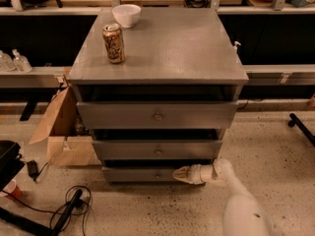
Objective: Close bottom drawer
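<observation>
Here the gripper (pixel 178 173) hangs low in front of the cabinet (pixel 167 48), right at the face of the bottom drawer (pixel 130 174). Its fingers look pressed together into a tapered tip, with nothing between them. The tip points leftward along the drawer front, and the arm (pixel 242 211) comes in from the lower right.

The relation that matters is depth. The bottom drawer lies directly behind the gripper, on the cabinet side, and its front runs left to right across the gripper's line. The gripper sits over the right half of that front, with the small centre knob (pixel 158 173) just to the left of the tip. Whether the gripper's side is touching the front or is just off it cannot be told from this view.

A dark gap shows above the bottom drawer's top edge, so it seems to stand out a little from the cabinet. Closing it would likely call for a push straight back, away from the camera and square to the long front. Because the contact is right of centre, the drawer may tend to skew on its way in. Just above the gripper, the middle drawer (pixel 125 150) also shows a dark gap over it.
</observation>
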`<state>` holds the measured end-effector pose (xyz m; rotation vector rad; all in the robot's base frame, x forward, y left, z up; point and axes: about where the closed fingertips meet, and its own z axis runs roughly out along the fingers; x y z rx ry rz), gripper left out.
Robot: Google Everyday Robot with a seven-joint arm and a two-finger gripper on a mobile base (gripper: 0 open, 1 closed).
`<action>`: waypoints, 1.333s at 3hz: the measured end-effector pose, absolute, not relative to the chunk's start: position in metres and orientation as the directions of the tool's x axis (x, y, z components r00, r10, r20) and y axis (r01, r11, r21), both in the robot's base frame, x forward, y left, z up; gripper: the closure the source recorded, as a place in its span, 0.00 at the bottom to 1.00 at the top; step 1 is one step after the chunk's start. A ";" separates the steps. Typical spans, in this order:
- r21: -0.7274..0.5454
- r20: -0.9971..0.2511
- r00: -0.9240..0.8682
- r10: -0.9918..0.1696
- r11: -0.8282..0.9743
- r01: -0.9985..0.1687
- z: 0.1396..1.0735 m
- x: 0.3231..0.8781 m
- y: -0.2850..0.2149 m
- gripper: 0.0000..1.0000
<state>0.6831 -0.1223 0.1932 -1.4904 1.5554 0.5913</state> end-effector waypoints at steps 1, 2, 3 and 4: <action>-0.223 -0.710 0.071 -0.701 0.129 -0.966 0.230 0.668 -0.210 1.00; -0.233 -0.584 0.035 -0.811 0.126 -0.964 0.286 0.653 -0.278 1.00; -0.312 -0.468 0.008 -0.884 0.156 -0.937 0.387 0.634 -0.327 1.00; -0.357 -0.412 0.031 -0.911 0.131 -0.925 0.459 0.607 -0.324 1.00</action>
